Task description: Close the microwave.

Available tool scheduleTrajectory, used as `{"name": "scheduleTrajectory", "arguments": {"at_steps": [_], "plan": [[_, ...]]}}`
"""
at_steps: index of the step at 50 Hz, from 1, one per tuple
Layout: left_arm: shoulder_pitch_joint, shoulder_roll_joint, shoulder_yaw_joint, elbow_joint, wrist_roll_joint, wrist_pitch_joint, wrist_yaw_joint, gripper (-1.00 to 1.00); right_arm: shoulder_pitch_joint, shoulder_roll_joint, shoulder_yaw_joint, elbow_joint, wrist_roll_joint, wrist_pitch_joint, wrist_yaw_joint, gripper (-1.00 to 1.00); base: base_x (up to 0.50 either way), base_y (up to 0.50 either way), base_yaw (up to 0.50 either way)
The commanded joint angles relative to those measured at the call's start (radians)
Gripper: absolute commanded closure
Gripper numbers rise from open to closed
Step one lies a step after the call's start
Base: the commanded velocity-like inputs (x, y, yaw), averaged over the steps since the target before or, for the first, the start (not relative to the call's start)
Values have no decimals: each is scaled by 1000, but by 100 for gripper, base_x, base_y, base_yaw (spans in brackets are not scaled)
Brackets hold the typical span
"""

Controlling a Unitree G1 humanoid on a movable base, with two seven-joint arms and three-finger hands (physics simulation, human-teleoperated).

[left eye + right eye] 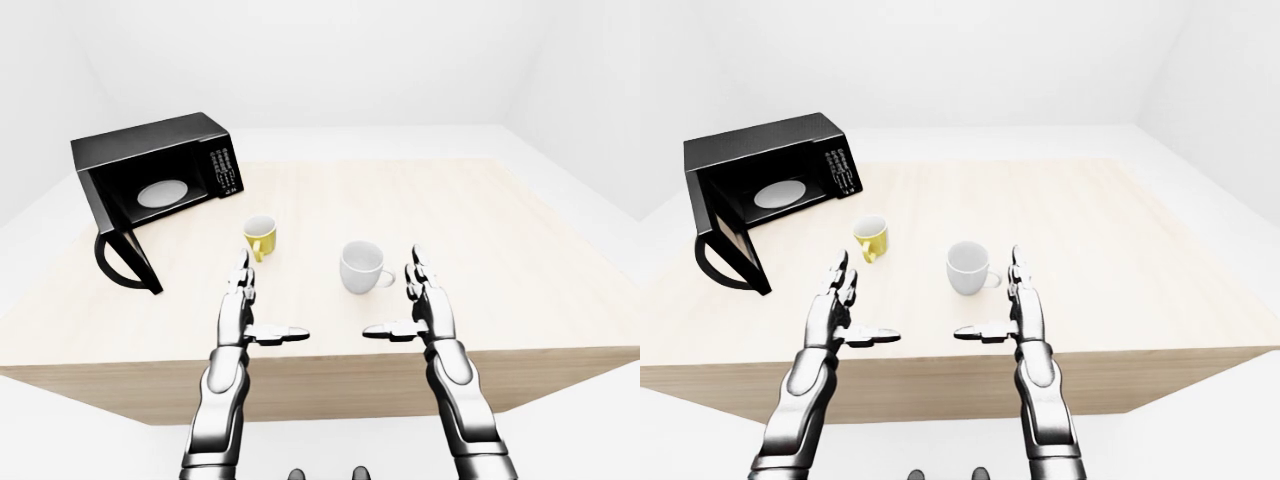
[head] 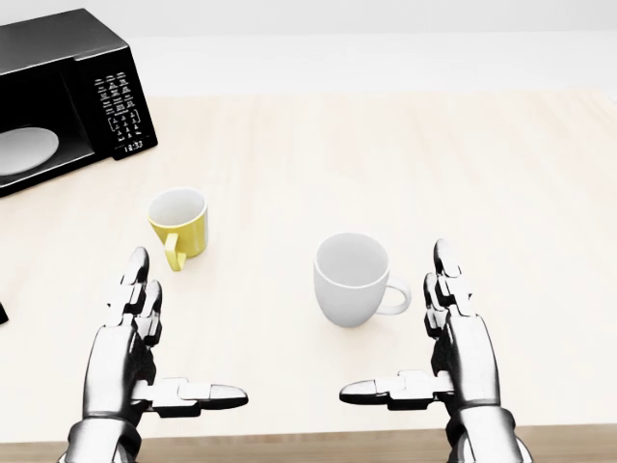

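Observation:
A black microwave (image 1: 158,166) stands at the upper left of the wooden table (image 1: 480,220). Its door (image 1: 125,252) hangs wide open, swung out toward the table's near left edge, and a white turntable plate (image 1: 163,192) shows inside. My left hand (image 1: 258,312) hovers open over the near table edge, right of the door and apart from it. My right hand (image 1: 405,305) is open too, palm inward, level with the left. Neither hand holds anything.
A yellow mug (image 1: 260,237) sits between the microwave and my left hand. A white mug (image 1: 361,266) stands just beyond my right hand, its handle pointing right. The table's near edge runs just below both hands.

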Motion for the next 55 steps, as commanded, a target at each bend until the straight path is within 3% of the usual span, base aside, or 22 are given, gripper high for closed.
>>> {"name": "scheduleTrajectory", "arguments": {"at_steps": [1, 20, 30, 32, 38, 39, 41, 55], "plan": [[1, 11, 22, 3, -9, -5, -23, -100, 5, -12, -23, -12, 13, 3, 25, -100, 0, 0, 0], [-5, 9, 19, 23, -4, -16, -20, -100, 2, -11, -22, -2, 11, -2, 26, -100, 0, 0, 0], [0, 10, 18, 9, -7, -9, -23, -100, 8, -10, -19, -16, 11, 6, 27, -100, 0, 0, 0], [24, 9, 15, -46, -13, 9, -31, -100, 33, -7, -8, -79, 17, 15, 45, -100, 0, 0, 0], [25, 8, 15, -48, -13, 10, -32, -100, 34, -6, -8, -81, 16, 16, 45, -100, 0, 0, 0], [118, 7, 15, -252, -22, 53, -36, -100, 129, -4, 23, -308, -4, 83, 46, -100, 0, 0, 0], [150, 4, 15, -319, -24, 73, -44, -100, 167, -2, 36, -394, -22, 87, 46, -100, 0, 0, 0], [151, 0, 19, -321, -21, 74, -48, -100, 168, 1, 34, -396, -25, 87, 49, -100, 0, 0, 0]]}}
